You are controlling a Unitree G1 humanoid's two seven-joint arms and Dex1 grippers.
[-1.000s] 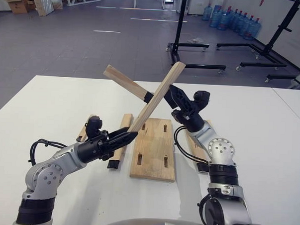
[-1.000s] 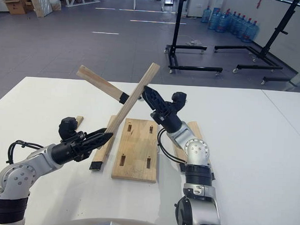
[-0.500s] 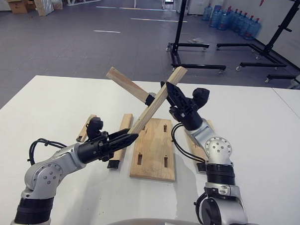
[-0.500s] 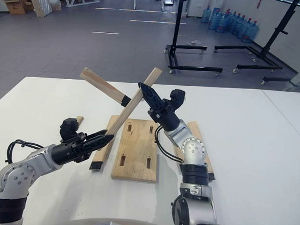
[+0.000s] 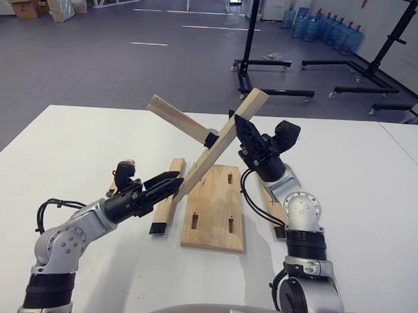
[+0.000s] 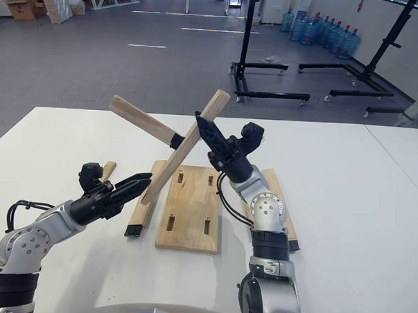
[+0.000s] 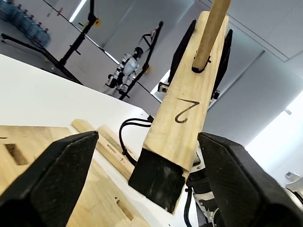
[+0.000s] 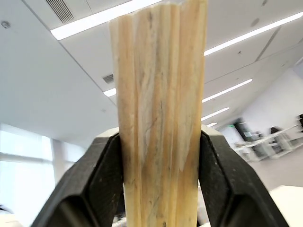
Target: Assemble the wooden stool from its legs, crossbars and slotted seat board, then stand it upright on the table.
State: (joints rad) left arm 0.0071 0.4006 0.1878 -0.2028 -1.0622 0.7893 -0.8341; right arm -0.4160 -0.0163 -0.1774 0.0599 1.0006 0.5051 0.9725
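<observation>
Spreading its fingers, the left hand (image 5: 170, 183) has let go of the black-capped lower end of the leg (image 5: 203, 164), which its closed fingertips met a second ago. That end now hangs free in the gap between the two open fingers. The right hand (image 5: 240, 127) stays clenched on the same leg higher up, close by the joint where the crossbar (image 5: 176, 117) is plugged in, and carries the crossed pair alone, tilted in the air. Below and between both hands the slotted seat board (image 5: 213, 215) lies flat on the white surface (image 5: 372, 226), with another leg (image 5: 164, 208) under the left hand and one more (image 5: 271, 195) beside the right forearm. With the left hand freed, the joined pair looks ready to be steered towards a slot, though the stool is far from standing.
</observation>
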